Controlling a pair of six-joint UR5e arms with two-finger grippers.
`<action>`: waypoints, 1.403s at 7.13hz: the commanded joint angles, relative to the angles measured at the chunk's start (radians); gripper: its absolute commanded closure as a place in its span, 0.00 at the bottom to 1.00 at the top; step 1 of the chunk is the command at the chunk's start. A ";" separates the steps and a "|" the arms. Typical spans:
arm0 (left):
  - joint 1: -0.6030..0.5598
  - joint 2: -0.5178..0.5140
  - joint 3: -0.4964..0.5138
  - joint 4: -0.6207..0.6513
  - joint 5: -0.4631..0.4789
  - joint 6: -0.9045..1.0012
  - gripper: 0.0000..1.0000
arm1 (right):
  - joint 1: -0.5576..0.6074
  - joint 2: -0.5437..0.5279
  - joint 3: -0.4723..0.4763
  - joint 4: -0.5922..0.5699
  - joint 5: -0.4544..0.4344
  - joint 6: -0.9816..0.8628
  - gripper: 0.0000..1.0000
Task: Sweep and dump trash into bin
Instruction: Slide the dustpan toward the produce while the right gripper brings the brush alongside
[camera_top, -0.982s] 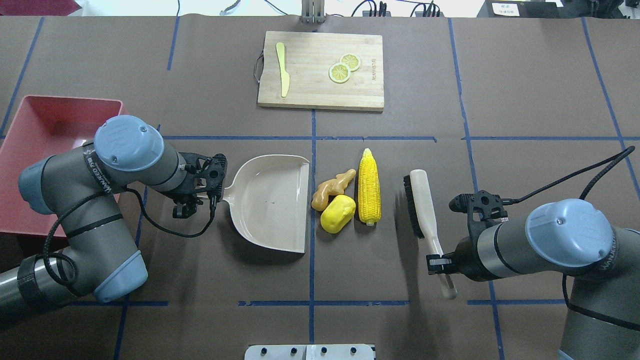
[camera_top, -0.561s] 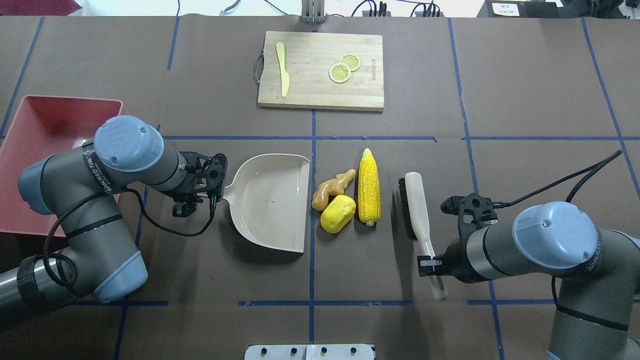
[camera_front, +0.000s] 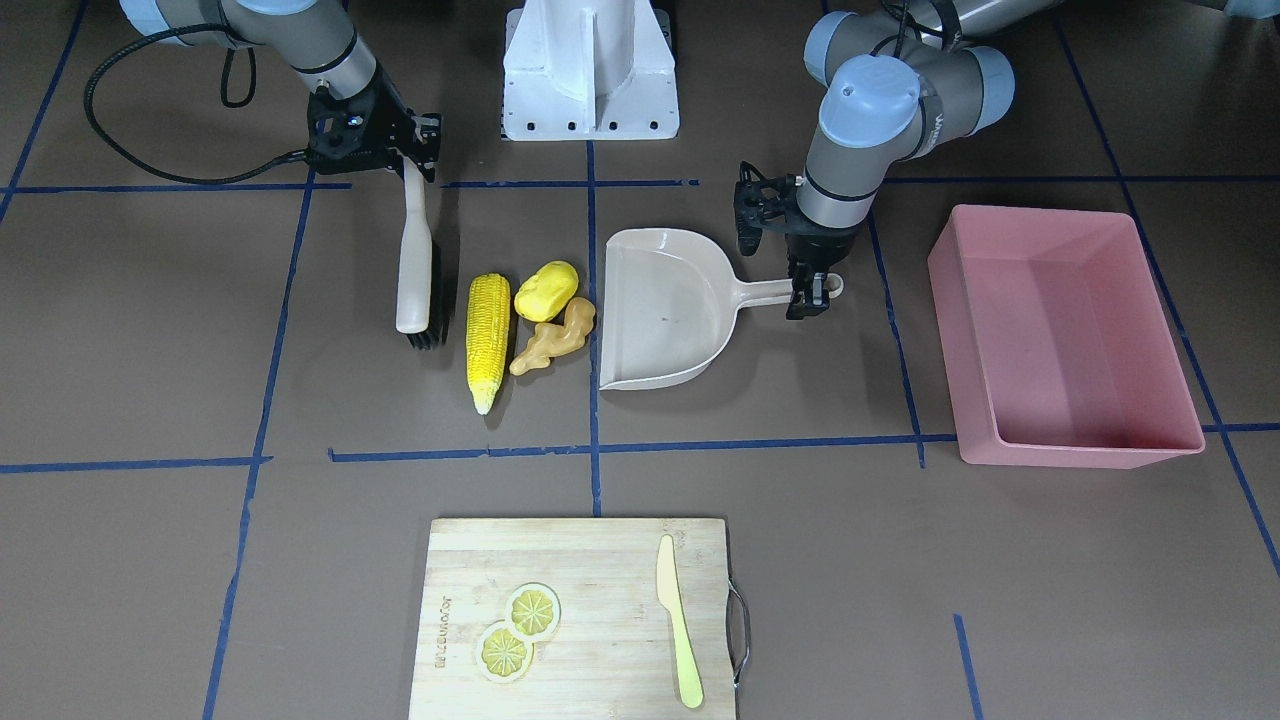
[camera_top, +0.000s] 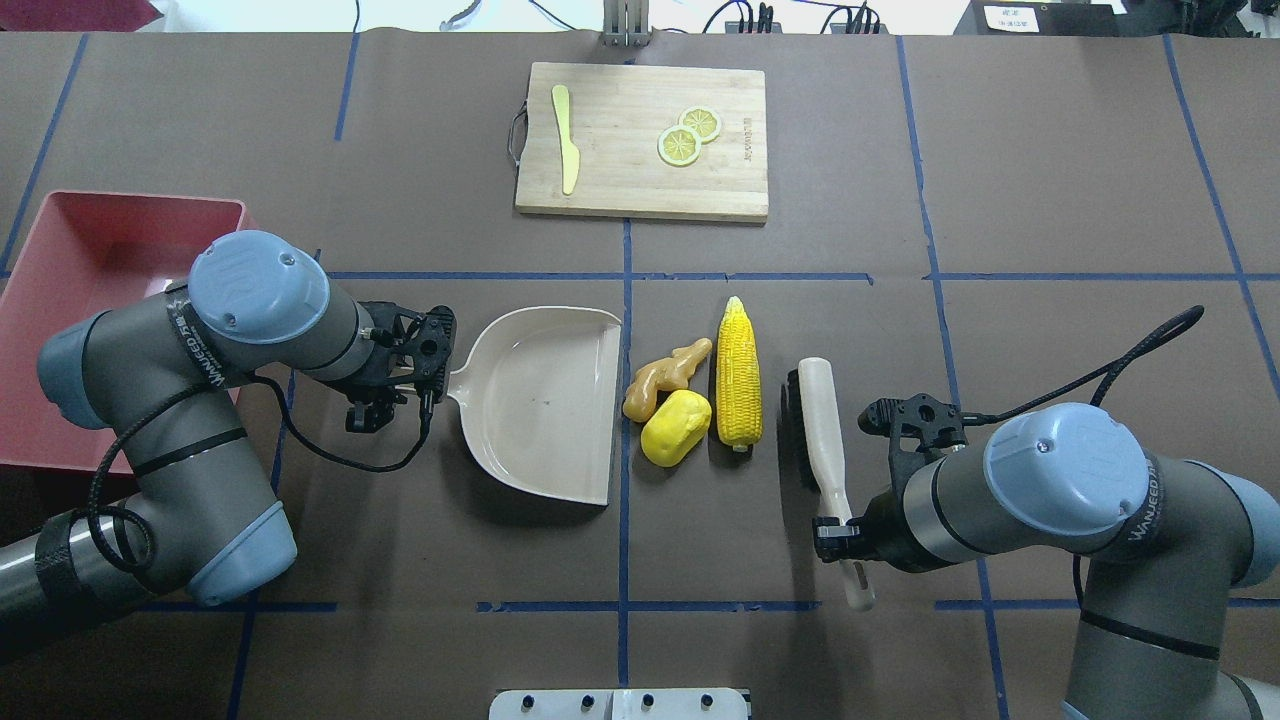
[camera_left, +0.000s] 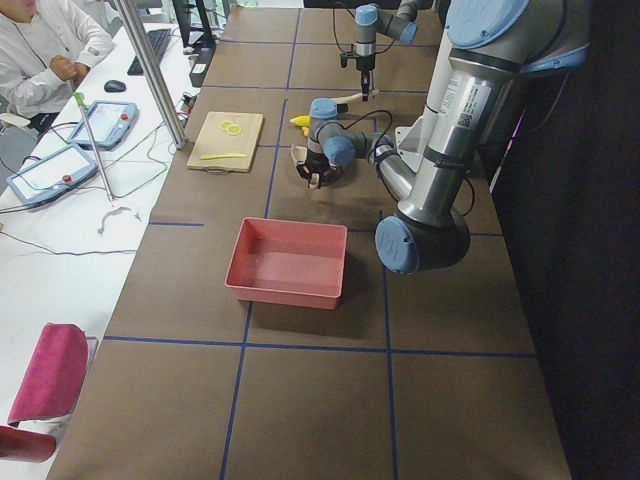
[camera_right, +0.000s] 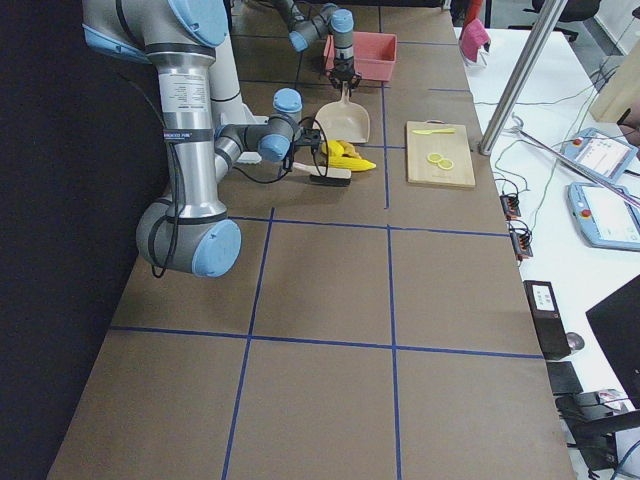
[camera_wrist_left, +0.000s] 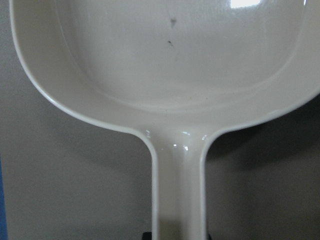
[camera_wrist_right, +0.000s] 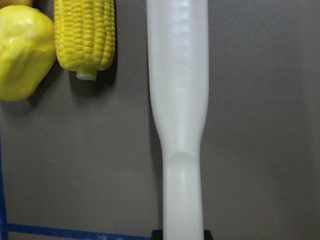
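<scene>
The corn cob (camera_top: 738, 372), the yellow potato-like piece (camera_top: 676, 428) and the tan ginger root (camera_top: 665, 377) lie together mid-table, just right of the beige dustpan's (camera_top: 540, 400) open lip. My left gripper (camera_top: 432, 392) is shut on the dustpan's handle (camera_wrist_left: 177, 200); the pan is empty. My right gripper (camera_top: 843, 535) is shut on the handle of a white brush (camera_top: 822, 425), whose black bristles stand a little to the right of the corn (camera_wrist_right: 85, 35), apart from it. The pink bin (camera_top: 60, 260) sits at the far left, partly hidden by my left arm, and is empty (camera_front: 1080, 447).
A wooden cutting board (camera_top: 720, 190) at the far middle carries a pale yellow knife (camera_top: 566, 150) and two lemon slices (camera_top: 688, 135). The robot base (camera_front: 590, 70) stands at the near edge. Blue tape lines cross the brown table cover.
My right arm has carried the brush leftward, closer to the corn. The left arm, the dustpan and the three toy foods have not moved.
</scene>
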 joint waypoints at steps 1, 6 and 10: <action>0.013 -0.008 0.005 0.000 0.043 0.000 0.93 | -0.003 0.029 -0.027 -0.013 0.009 0.000 0.99; 0.033 -0.030 0.002 0.005 0.107 -0.069 0.93 | 0.016 0.090 -0.076 -0.015 0.005 -0.001 0.99; 0.079 -0.038 0.004 0.032 0.178 -0.069 0.93 | 0.016 0.137 -0.108 -0.039 0.000 -0.001 0.99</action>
